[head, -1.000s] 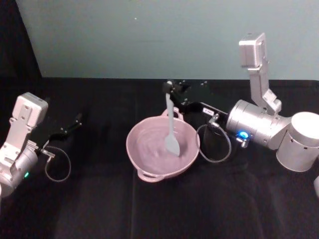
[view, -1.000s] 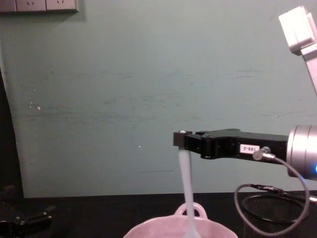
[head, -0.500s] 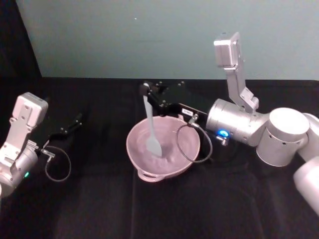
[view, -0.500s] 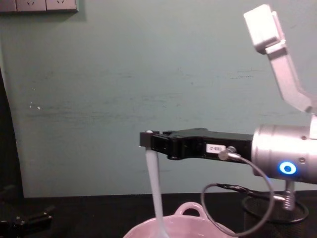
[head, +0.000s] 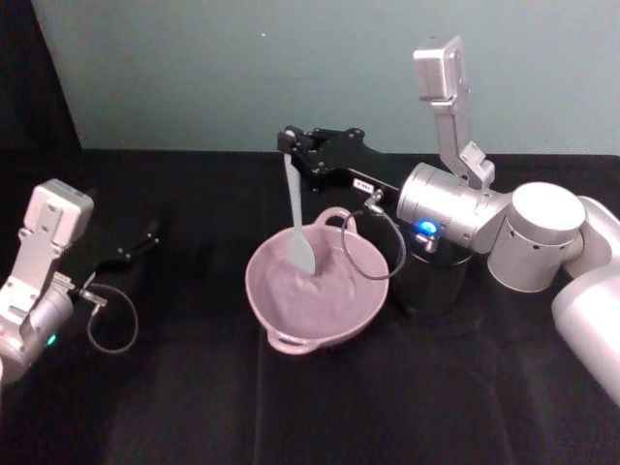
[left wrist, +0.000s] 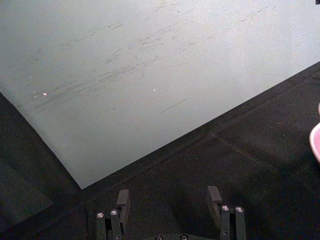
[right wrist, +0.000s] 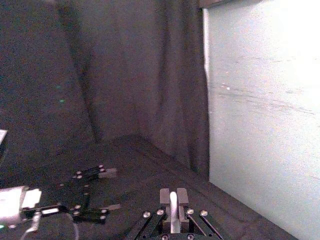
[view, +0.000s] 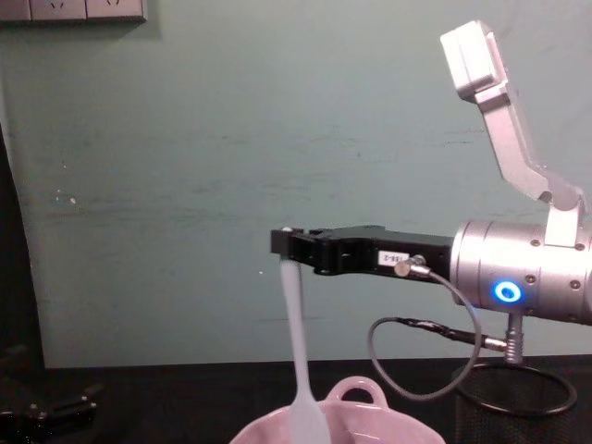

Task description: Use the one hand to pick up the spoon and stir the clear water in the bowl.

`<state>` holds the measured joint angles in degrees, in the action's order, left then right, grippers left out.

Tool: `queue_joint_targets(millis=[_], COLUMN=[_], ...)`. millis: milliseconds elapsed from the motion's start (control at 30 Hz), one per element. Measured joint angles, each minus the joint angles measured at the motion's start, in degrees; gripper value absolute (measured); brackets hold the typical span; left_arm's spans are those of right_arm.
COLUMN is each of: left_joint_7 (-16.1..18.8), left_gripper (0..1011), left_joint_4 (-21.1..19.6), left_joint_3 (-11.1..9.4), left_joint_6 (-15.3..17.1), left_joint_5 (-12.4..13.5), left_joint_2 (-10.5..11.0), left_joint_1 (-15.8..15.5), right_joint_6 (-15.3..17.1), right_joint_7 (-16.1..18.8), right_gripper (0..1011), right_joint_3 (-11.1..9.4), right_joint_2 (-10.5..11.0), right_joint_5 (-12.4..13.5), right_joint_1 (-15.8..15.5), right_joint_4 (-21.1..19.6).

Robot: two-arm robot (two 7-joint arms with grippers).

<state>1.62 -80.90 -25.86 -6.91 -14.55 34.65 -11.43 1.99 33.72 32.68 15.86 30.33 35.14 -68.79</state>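
Observation:
My right gripper (head: 289, 143) is shut on the top of the white spoon (head: 297, 218), which hangs upright from it. The paddle head (head: 303, 254) is inside the pink bowl (head: 360, 308), toward its far left side. In the chest view the gripper (view: 287, 245) reaches in from the right and the spoon (view: 298, 351) drops toward the bowl's rim (view: 375, 427). The right wrist view has the handle end (right wrist: 173, 204) clamped between the fingers. My left gripper (head: 136, 247) rests parked at the left on the table, fingers (left wrist: 122, 199) spread apart.
A black wire-mesh cup (head: 431, 281) stands right of the bowl under my right wrist, also visible in the chest view (view: 518, 407). The grey cable (head: 368, 247) loops over the bowl's right rim. Black cloth covers the table; a teal wall stands behind.
The right gripper swung the spoon from the bowl's right side to its left, then rose and drew back toward the far rim. The left arm stayed still.

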Motion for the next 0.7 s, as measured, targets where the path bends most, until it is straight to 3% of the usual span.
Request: queue_joint_targets(millis=[133,300,700], left_joint_7=[0.0,0.0,0.0], left_gripper=[1011,1011,1011], left_joint_4=[0.0,0.0,0.0], left_joint_3=[0.0,0.0,0.0], left_joint_6=[0.0,0.0,0.0], left_joint_5=[0.0,0.0,0.0], left_joint_2=[0.0,0.0,0.0], left_joint_1=[0.0,0.0,0.0], right_joint_6=[-0.4,-0.4,1.4], right_joint_7=[-0.4,-1.2,-3.1], right_gripper=[94,94,94], right_joint_3=[-1.1,-2.1,-4.3], right_joint_2=[0.2,1.5,5.8], right_joint_5=[0.0,0.0,0.4], right_joint_1=[0.1,-1.0,-6.8], right_joint_4=[0.9,-0.8,-9.8])
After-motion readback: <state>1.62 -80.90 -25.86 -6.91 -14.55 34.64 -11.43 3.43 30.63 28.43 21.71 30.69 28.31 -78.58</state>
